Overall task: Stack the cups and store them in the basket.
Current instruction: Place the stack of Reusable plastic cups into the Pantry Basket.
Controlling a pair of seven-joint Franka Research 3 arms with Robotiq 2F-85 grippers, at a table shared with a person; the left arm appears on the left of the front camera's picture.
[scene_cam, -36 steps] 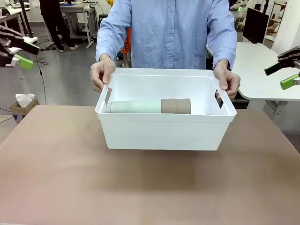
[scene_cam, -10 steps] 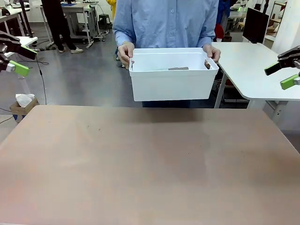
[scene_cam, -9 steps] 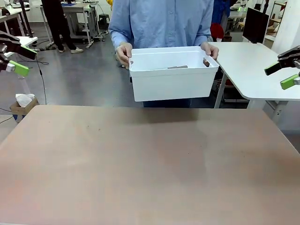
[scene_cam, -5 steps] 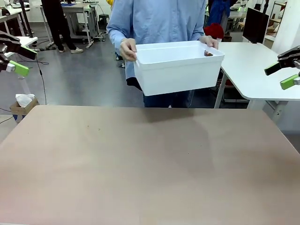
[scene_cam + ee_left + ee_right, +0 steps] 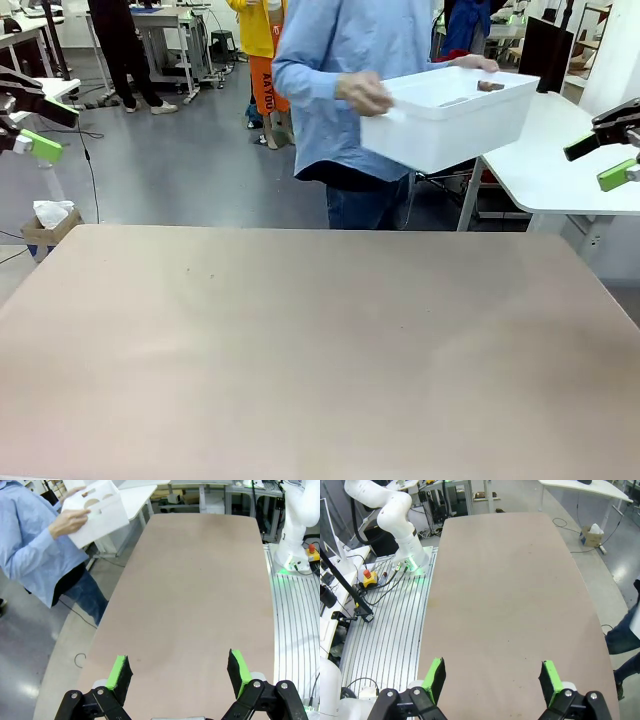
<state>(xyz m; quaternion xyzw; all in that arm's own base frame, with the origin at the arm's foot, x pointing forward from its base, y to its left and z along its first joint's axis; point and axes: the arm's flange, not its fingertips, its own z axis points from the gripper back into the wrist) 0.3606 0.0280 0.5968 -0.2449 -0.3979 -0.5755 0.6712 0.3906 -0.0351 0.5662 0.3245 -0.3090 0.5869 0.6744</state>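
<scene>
A person holds the white basket (image 5: 440,125) in both hands, high above the floor beyond the table's far right corner. Of the cups inside, only a thin brown sliver (image 5: 455,101) shows over the rim. In the left wrist view the basket (image 5: 97,515) is at the top left, tilted, with a hand (image 5: 70,522) on its side. My left gripper (image 5: 50,125) hangs open off the table's far left. My right gripper (image 5: 598,162) hangs open off the far right. Both wrist views show open, empty jaws: left gripper (image 5: 179,672), right gripper (image 5: 492,679).
The brown table (image 5: 320,350) spreads bare before me. A white side table (image 5: 545,170) stands behind the basket on the right. The person (image 5: 350,100) stands past the far edge, turned to the right. The other arm's white base (image 5: 395,515) is beside the table.
The person lifted the basket off the table, stepped back and turned, swinging it up and to the right. Both grippers have stayed where they were, open.
</scene>
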